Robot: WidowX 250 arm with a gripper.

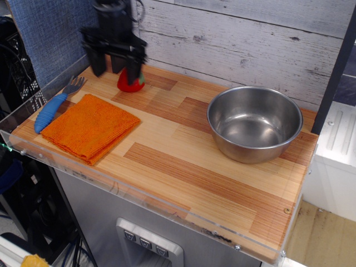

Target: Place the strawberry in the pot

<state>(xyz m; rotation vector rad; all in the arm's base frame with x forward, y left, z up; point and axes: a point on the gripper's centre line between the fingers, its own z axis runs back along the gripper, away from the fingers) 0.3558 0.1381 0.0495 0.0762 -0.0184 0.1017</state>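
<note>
Red glossy toy strawberry with green leaf cap [129, 81] sits on the wooden slatted tabletop [183, 161], far-left corner, close to the whitewashed plank wall [239, 39]. Black two-finger gripper [115, 63] hangs right over it, fingers spread apart, nothing held.

Key relation: the strawberry is not centred between the fingers. It sits at the camera-right finger [133, 69], which overlaps its top edge in this view; the other finger is well off to camera-left, over bare wood. So the berry lies toward the camera-right side of the opening and slightly nearer the camera than the fingertips. Whether that finger touches the berry or just hides it, I cannot tell from one view. Berry lies tipped, leaf cap pointing camera-right, so its long axis runs roughly along the opening line.

Judgement: gripper needs a small shift to camera-right before closing, else the finger lands on the berry and shoves it.

Shiny round stainless-steel bowl, the pot [255, 131], stands empty, well apart on the camera-right side of the table. Path between looks clear.

Folded orange cloth [89, 127] and blue-handled fork [54, 104] lie near the front-left, out of the way.
</note>
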